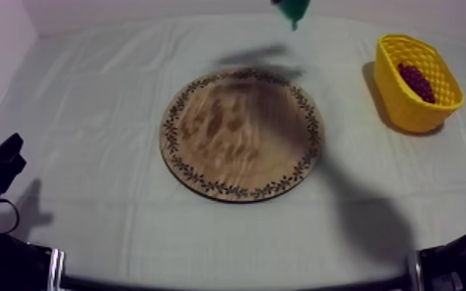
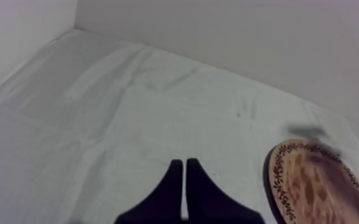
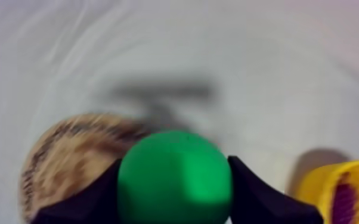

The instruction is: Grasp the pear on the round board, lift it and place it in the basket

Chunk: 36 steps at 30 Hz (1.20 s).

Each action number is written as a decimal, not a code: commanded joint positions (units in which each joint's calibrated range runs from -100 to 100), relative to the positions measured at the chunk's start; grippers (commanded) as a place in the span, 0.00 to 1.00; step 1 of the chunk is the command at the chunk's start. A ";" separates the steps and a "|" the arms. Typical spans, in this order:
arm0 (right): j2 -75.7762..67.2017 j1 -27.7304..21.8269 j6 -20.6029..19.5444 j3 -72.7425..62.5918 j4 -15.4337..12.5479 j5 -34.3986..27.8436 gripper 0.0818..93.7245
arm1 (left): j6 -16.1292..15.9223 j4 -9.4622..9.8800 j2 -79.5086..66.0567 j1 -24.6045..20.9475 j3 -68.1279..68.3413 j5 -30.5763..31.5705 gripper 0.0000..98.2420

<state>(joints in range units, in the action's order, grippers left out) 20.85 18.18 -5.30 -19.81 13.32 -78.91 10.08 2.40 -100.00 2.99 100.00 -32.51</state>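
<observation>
The pear [image 3: 175, 179] was clamped in the right gripper [image 3: 175, 183], best centred over the basket [image 1: 406, 108] before release; the left gripper [image 2: 185, 179] was closed.

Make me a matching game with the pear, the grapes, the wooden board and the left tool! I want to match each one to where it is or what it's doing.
Things:
1. pear
2. grapes
3. wooden board
4. left tool

Places or states:
A. inside the yellow basket
B. shut on nothing, fingers together
C. gripped in the right tool
D. lying flat in the middle of the cloth

Pairs: 1-C, 2-A, 3-D, 4-B
</observation>
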 commanded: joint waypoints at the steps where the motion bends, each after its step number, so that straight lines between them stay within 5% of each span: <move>1: -4.79 -4.77 2.62 2.70 0.95 3.33 0.33 | 0.01 0.02 0.00 0.01 0.00 0.01 0.00; 16: -13.18 -21.50 7.75 24.06 4.74 18.78 0.33 | 0.01 0.02 0.00 0.01 0.00 0.01 0.00; 29: -8.80 -23.98 9.47 39.42 3.94 27.82 0.36 | 0.01 0.02 0.00 0.01 0.00 0.01 0.00; 36: -5.39 -23.62 11.66 40.32 2.28 29.78 0.64 | 0.01 0.02 0.00 0.01 0.00 0.01 0.00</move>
<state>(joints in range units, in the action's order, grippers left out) 15.18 -5.43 5.88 20.73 15.82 -49.07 10.08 2.40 -100.00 2.99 100.00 -32.51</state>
